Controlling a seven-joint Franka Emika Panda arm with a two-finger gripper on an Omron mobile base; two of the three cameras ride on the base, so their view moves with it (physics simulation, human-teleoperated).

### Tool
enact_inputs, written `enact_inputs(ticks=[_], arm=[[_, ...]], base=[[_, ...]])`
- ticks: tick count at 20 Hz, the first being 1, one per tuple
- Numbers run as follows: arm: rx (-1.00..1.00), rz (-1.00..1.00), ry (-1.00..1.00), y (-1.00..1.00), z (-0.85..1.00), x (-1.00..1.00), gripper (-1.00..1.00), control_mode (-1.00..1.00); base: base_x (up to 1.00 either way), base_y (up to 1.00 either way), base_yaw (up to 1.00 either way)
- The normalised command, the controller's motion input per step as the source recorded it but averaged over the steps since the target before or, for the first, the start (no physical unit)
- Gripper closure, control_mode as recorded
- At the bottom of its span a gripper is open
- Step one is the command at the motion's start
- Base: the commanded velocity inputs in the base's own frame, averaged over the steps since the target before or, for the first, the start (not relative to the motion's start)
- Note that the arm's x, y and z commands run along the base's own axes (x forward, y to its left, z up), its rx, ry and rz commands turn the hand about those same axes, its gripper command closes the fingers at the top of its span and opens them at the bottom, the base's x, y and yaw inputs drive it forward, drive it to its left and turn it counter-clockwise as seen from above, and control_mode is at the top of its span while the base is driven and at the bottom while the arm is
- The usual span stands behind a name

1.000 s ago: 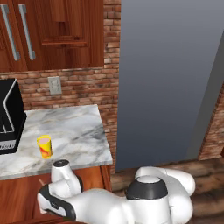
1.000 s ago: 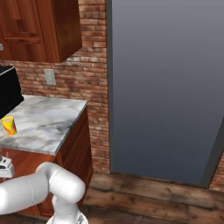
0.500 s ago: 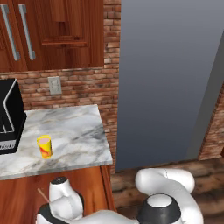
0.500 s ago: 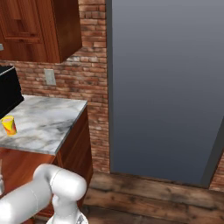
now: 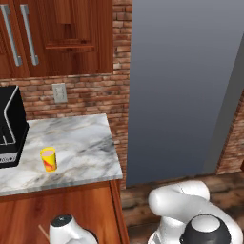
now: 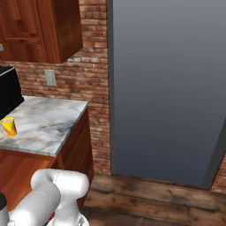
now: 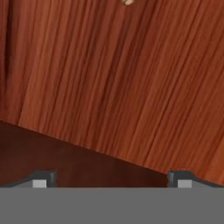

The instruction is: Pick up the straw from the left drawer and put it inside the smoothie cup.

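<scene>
In the hand view my gripper (image 7: pixel 111 179) is open, its two dark fingertips (image 7: pixel 43 178) wide apart with nothing between them. It hangs close over the glossy reddish-brown wooden bottom of the left drawer (image 7: pixel 113 87). A pale tan end of the straw (image 7: pixel 127 2) peeks in at the top edge of that view, well away from the fingertips. The small yellow smoothie cup (image 5: pixel 48 159) with its red-orange marking stands upright on the marble counter (image 5: pixel 81 143), above the drawer (image 5: pixel 28 214). The cup (image 6: pixel 9 126) also shows at the far left of the right base view.
A big black appliance (image 5: pixel 9 128) stands on the counter left of the cup. Upper cabinets with metal bar handles (image 5: pixel 16 38) hang over a brick wall. A tall grey panel (image 5: pixel 186 81) rises to the right of the counter's end, above a wooden floor.
The arm has drawn back toward its base, its wrist dropping to the bottom edge of the left base view. Cup and counter have stayed put, and the jaws have stayed open.
</scene>
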Motion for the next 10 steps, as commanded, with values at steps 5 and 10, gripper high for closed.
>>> enact_inputs(ticks=[5, 10], arm=[[-0.03, 0.0, -0.02, 0.0, 0.67, 0.45, -1.0, -1.0], [0.0, 0.03, 0.0, 0.0, 0.22, 1.0, -1.0, -1.0]], base=[[0.0, 0.0, 0.0], [0.0, 0.0, 0.0]])
